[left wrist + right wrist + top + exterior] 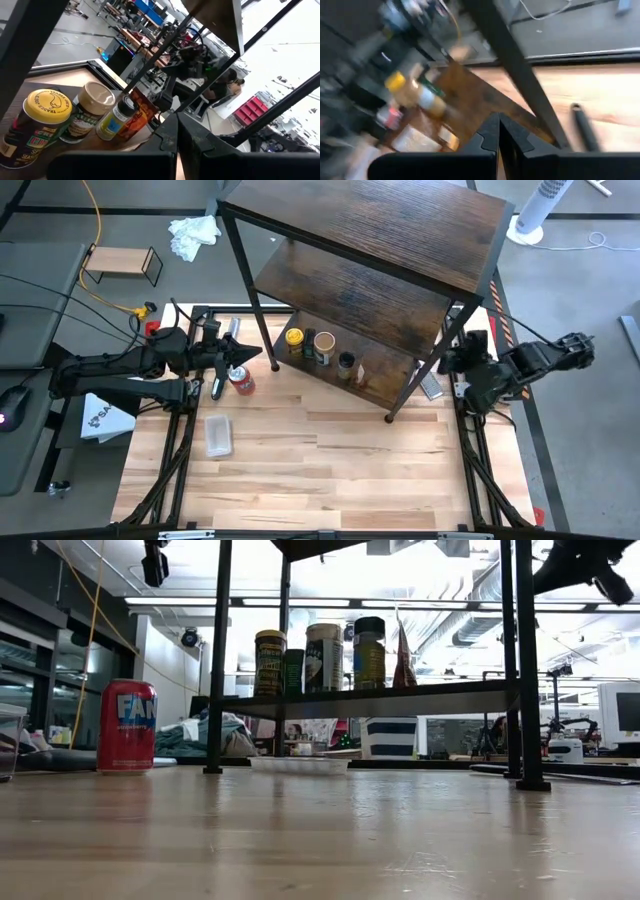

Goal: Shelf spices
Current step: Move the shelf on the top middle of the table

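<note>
Spices: four containers stood in a row on the lowest board of the shelf (pixel 385 275), near its left end. Yellow-lidded jar (pixel 294 338) at the outer end; a small dark box (pixel 309 342) just beside it, largely hidden between its neighbours; tan-lidded jar (pixel 324 343) next; dark-capped jar (pixel 346 362) after that. A slim reddish packet (pixel 141 114) leaned beyond the dark-capped jar, its label unreadable. In the low view the jars showed upright above the board edge, with the box only a dark green sliver.

Shelf: three dark wood-grain boards in a thin black frame, standing on the light wooden table (pixel 330 470). The top board hid much of the middle one from above, and the low view cut off most of what was over the bottom tier.

Left gripper (pixel 258 356): fingers pressed together, holding nothing, just beside the shelf's left front post and pointed toward the jars.

Right gripper (pixel 447 364): fingers likewise together and empty, at the shelf's right side near a leg. Its wrist view was badly smeared, so the jars read only as coloured blobs.

Other items: red can (pixel 241 381) and a flat clear plastic piece (pixel 218 435) on the table, left of the shelf.
</note>
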Motion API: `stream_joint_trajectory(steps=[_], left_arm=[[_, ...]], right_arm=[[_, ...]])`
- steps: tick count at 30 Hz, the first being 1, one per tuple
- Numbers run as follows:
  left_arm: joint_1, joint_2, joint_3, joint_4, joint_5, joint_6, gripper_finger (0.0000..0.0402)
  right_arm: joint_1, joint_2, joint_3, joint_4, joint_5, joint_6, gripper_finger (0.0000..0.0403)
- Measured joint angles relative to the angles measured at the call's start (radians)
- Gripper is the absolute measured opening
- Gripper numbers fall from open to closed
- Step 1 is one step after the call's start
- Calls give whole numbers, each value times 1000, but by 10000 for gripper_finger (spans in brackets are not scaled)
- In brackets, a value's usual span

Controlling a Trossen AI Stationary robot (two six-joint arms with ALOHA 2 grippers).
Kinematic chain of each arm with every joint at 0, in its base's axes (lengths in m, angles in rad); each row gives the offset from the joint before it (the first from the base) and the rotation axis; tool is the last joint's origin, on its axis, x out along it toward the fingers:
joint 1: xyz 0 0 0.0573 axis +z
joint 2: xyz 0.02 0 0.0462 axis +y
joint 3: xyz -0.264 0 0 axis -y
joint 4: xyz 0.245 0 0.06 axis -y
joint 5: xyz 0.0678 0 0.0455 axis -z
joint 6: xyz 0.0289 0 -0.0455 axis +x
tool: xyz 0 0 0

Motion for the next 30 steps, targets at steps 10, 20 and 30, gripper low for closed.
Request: stream_joint_trajectory(steps=[10, 20, 30], left_arm=[[0, 3, 0, 15, 12, 8, 0], [0, 19, 0, 20, 12, -18, 0], [0, 156, 0, 52, 78, -49, 0]], right_arm=[[-32, -355, -386, 586, 0, -196, 0], [-168, -428, -429, 586, -14, -235, 0], [-275, -401, -429, 657, -226, -264, 0]])
